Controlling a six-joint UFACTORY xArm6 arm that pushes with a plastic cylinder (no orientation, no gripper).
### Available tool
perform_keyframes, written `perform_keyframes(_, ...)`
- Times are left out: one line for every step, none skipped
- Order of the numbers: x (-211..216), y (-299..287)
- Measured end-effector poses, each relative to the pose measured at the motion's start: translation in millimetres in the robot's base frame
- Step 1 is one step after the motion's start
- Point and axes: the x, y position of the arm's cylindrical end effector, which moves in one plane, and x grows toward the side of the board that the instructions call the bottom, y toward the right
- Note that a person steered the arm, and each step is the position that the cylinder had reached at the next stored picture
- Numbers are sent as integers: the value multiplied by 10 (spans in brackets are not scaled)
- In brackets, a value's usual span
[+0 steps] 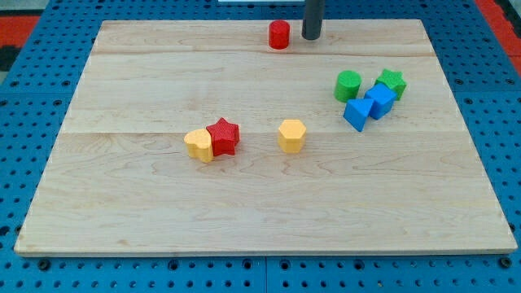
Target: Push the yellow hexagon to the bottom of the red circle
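The yellow hexagon (291,135) lies near the middle of the wooden board. The red circle (279,35), a short cylinder, stands near the board's top edge, well above the hexagon. My tip (312,37) rests on the board just to the right of the red circle, a small gap apart from it, and far above the yellow hexagon.
A red star (223,136) touches a yellow heart-like block (198,145) at the left of the hexagon. At the right, a green cylinder (348,85), a green star-like block (391,82) and two blue blocks (379,99), (356,114) sit clustered. The board (122,203) lies on a blue pegboard.
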Motion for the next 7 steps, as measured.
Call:
perform_keyframes(0, -111)
perform_keyframes(-3, -272)
perform_keyframes(-2, -529)
perform_keyframes(348, -141)
perform_keyframes(833, -73)
perform_keyframes(1214, -95)
perform_keyframes(1610, -63)
